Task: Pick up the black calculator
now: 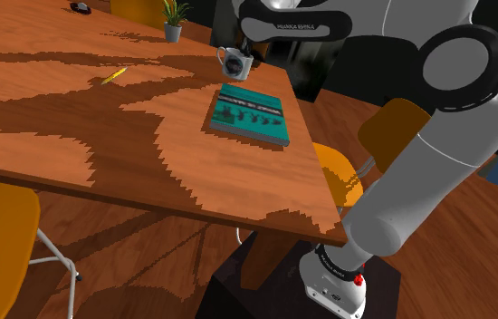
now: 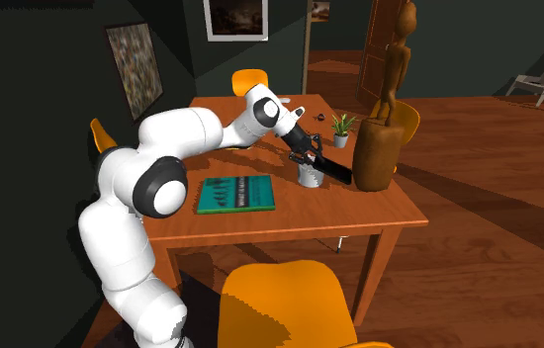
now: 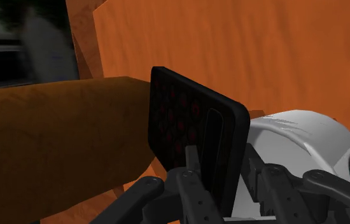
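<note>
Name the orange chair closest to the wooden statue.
The chair just behind the statue, at the second exterior view's right; the others stand well away from it.

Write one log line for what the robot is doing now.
hand: shut on calculator | calculator: black, tilted, beside mug | task: grasped

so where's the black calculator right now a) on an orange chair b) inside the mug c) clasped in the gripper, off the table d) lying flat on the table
c: in the wrist view the gripper clasps the black calculator between its fingers, and the second exterior view shows it raised above the table.
</note>
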`<state>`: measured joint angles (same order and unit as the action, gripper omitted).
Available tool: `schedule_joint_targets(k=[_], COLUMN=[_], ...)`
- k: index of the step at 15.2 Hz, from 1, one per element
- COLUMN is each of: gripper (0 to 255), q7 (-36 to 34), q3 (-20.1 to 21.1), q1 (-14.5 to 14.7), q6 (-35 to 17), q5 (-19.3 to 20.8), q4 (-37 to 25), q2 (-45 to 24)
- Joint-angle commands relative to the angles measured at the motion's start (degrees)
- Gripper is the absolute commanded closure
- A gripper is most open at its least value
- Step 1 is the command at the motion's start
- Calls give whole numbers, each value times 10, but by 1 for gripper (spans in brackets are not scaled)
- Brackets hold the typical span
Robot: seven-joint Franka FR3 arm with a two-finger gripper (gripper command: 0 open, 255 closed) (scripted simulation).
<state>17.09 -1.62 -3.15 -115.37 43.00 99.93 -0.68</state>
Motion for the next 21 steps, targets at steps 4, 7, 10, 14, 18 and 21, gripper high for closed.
schedule_joint_targets(k=[4,7,10,14,18,21], gripper=[255,255,255,255,255,255], q7=[-5,13,27,45,64,74], q3=[1,0,0,2,3,4], q1=[1,0,1,2,3,4], q6=[0,14,31,55,79,92], q5=[0,-6,-12,-19,-25,-28], q4=[12,-11,-34,-66,-102,-122], q2=[1,-1,-2,-5,-11,-15])
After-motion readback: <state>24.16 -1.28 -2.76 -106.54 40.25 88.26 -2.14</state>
